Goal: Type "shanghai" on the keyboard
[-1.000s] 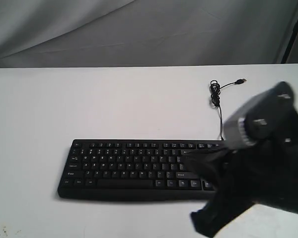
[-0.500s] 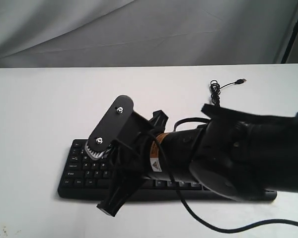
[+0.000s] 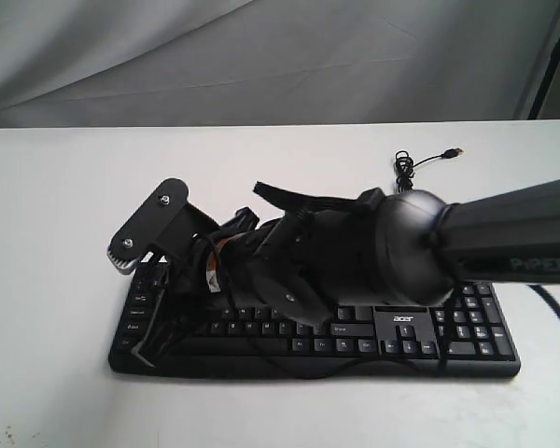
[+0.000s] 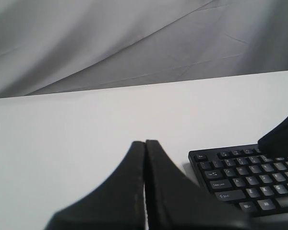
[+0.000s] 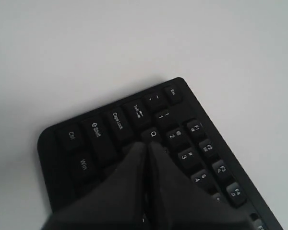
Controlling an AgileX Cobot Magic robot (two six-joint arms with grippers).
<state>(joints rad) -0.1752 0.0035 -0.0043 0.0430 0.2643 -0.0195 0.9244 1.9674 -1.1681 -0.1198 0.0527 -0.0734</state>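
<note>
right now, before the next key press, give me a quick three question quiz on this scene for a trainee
1. True or false: the right gripper is open.
2. The right gripper's tips are at which end of the wide black plastic keyboard? A) number pad B) Caps Lock and Q
3. Fill in: the thin black USB cable ends in a plug lying loose on the white ____.
Key: 1 false, it is shut; 2 B; 3 table.

White table [image 3: 56, 187] before grey draped cloth [image 3: 261, 56]
</note>
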